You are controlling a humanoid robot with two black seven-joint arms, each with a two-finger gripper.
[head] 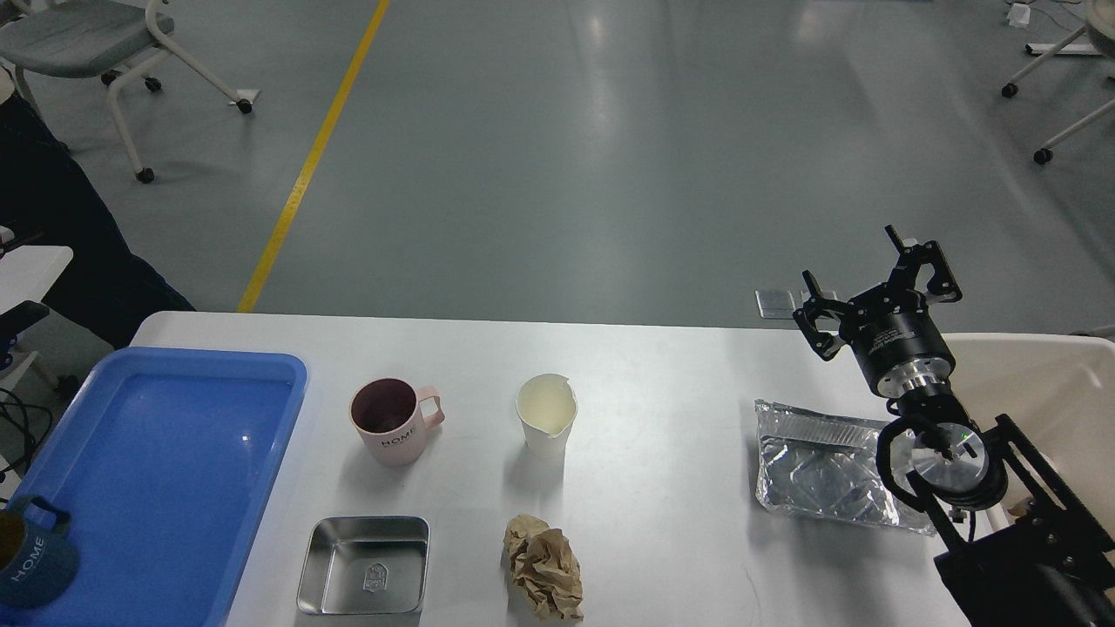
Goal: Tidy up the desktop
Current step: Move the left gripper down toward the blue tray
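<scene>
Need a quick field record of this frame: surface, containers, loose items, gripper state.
surface: white desktop
left edge: blue tray, blue mug at its near corner
right edge: cream bin
upright cups: pink mug, paper cup with torn rim
near edge: steel tray, crumpled brown paper
right side: foil container, partly behind arm
right gripper: open, empty, raised over the table's far right
left gripper: not in view

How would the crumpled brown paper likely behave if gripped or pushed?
The crumpled brown paper looks light and springy, so fingers would probably squash it. Its irregular creased surface suggests it would slide across the desktop, not roll.
</scene>
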